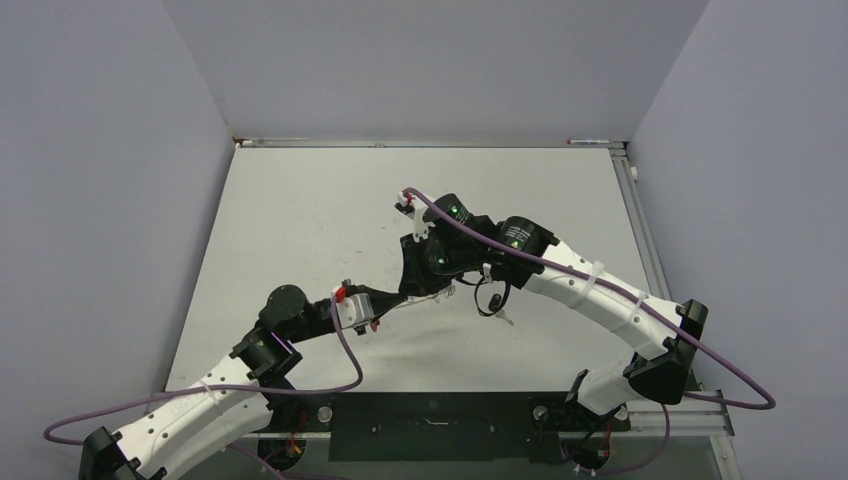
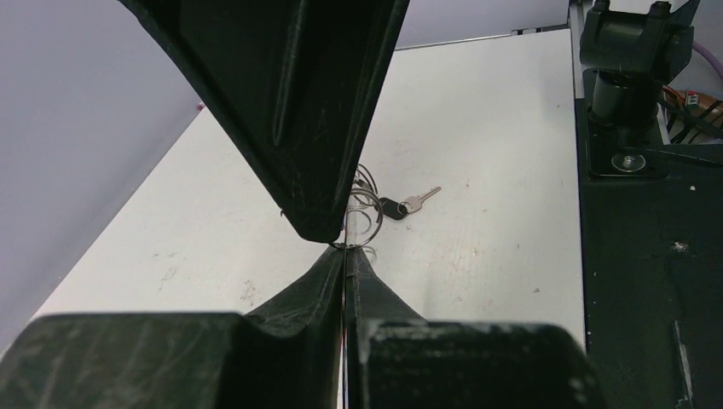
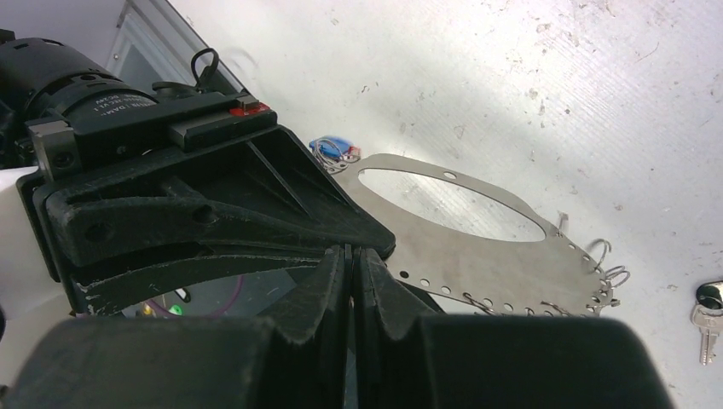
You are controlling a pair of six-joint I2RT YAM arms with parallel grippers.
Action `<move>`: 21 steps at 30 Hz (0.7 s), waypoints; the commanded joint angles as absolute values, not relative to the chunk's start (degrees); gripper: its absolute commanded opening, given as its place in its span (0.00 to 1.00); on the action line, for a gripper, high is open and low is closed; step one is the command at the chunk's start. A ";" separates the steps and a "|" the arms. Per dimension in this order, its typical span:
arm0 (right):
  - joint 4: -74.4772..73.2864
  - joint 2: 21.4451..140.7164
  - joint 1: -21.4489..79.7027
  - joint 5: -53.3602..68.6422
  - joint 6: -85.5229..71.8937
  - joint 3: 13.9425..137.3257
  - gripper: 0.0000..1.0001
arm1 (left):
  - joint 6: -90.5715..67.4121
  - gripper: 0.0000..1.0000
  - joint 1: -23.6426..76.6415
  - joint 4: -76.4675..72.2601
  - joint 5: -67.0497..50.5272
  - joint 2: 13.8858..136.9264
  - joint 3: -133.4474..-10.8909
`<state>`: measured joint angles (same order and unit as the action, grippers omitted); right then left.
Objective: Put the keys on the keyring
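The keyring [image 3: 511, 247] shows as a thin flat silver plate with a big oval opening and small wire loops [image 3: 601, 256] along its edge. My left gripper [image 2: 345, 249] is shut on the plate's near edge, which I see edge-on between its fingers. My right gripper [image 3: 350, 249] is shut right beside the left fingertips [image 3: 375, 243]; a thin sliver sits between its pads and I cannot tell what it is. A blue key [image 3: 334, 143] hangs on loops at the plate's far end. A black key [image 2: 401, 206] lies on the table behind the wire loops [image 2: 367, 200]. A red key shows by the blue one.
Both arms meet over the middle of the white table [image 1: 300, 220], which grey walls enclose on three sides. The right arm's base [image 2: 627, 77] stands on the black mounting strip [image 1: 430, 425] at the near edge. A metal rail [image 1: 640, 220] runs along the table's right side.
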<state>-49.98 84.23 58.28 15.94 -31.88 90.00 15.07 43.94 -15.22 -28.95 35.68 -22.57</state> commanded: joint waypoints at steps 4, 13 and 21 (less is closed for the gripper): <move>-47.21 85.68 58.75 16.63 -31.04 92.83 0.27 | 9.53 0.00 43.31 -17.53 -30.11 35.20 -25.63; -40.61 82.30 58.80 15.22 -30.93 92.82 0.77 | 3.36 0.00 41.34 -22.72 -30.87 31.53 -23.87; -22.30 69.47 58.86 14.24 -28.30 79.64 0.77 | 0.35 0.00 40.49 -25.62 -29.60 29.01 -22.91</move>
<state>-36.12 78.04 58.35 15.57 -30.17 85.38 2.94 41.10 -19.11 -29.58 30.33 -22.63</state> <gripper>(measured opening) 0.776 0.003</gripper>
